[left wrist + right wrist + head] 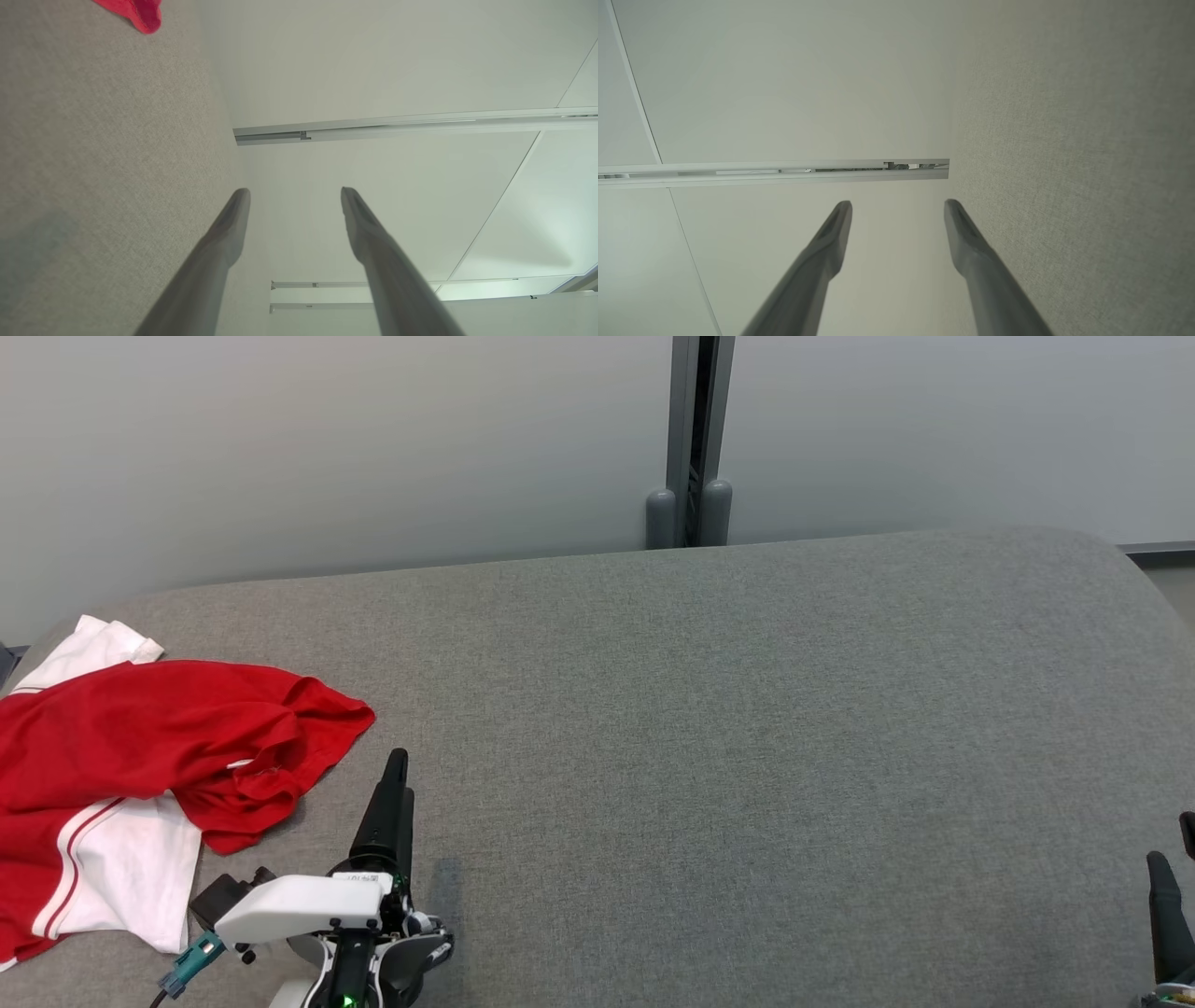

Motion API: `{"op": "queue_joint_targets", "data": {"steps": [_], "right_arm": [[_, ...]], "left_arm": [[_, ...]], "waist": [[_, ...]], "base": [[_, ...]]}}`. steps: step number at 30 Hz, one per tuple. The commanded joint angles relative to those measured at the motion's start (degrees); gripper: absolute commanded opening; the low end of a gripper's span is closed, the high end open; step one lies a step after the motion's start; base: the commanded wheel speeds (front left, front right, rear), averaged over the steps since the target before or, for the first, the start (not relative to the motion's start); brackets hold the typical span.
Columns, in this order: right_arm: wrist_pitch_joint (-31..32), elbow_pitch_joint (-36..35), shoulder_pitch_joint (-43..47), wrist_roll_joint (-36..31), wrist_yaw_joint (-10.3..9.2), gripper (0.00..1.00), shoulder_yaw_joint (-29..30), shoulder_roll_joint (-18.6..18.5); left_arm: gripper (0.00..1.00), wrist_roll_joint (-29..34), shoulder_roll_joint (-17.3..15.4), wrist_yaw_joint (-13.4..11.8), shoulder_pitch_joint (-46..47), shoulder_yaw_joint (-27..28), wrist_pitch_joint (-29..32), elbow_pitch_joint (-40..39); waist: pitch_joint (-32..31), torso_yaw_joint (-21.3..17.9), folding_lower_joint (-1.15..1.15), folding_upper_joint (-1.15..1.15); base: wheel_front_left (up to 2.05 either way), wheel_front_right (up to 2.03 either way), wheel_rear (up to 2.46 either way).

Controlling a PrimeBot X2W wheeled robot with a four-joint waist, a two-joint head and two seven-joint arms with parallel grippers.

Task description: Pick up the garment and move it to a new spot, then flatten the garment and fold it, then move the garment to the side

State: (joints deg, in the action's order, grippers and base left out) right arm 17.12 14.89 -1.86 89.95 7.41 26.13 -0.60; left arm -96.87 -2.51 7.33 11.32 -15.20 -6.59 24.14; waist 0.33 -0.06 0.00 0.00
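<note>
Left of head view — crumpled garment [140, 737]; left wrist view catches red corner [140, 14]; left fingers [387, 803], right fingers [971, 252] spread.

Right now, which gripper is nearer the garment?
Left. The left gripper is open just to the right of the garment, not touching it. The right gripper is open at the far right edge of the grey surface, well away.

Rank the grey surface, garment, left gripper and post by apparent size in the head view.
Largest: grey surface
Next: garment
Next: left gripper
Last: post
</note>
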Motion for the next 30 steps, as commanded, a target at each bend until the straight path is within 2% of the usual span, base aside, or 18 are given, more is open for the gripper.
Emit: {"op": "queue_joint_targets", "data": {"steps": [1, 15, 30], "right_arm": [[-0.95, -1.16, -1.38, -0.76, 0.06, 1.0, -0.76, -0.94], [-6.89, 0.62, -4.37, -9.97, 0.07, 1.0, -5.76, -1.34], [-11.95, -1.92, -7.81, -29.11, 0.08, 1.0, -12.07, -2.64]], "left_arm": [[1.0, 0.4, -0.06, 0.09, 1.39, 0.83, -0.22, -1.58], [1.0, 2.5, -0.13, 0.11, -0.52, 4.23, -1.77, -5.22], [1.0, 9.53, -0.2, 0.13, -1.6, 10.13, -3.1, -7.91]], "waist": [[0.01, -0.01, 0.0, 0.0], [0.04, 0.19, 0.0, 0.0], [0.06, 0.74, 0.0, 0.0]], "base": [[0.0, 0.0, 0.0], [0.0, 0.0, 0.0], [0.0, 0.0, 0.0]]}}
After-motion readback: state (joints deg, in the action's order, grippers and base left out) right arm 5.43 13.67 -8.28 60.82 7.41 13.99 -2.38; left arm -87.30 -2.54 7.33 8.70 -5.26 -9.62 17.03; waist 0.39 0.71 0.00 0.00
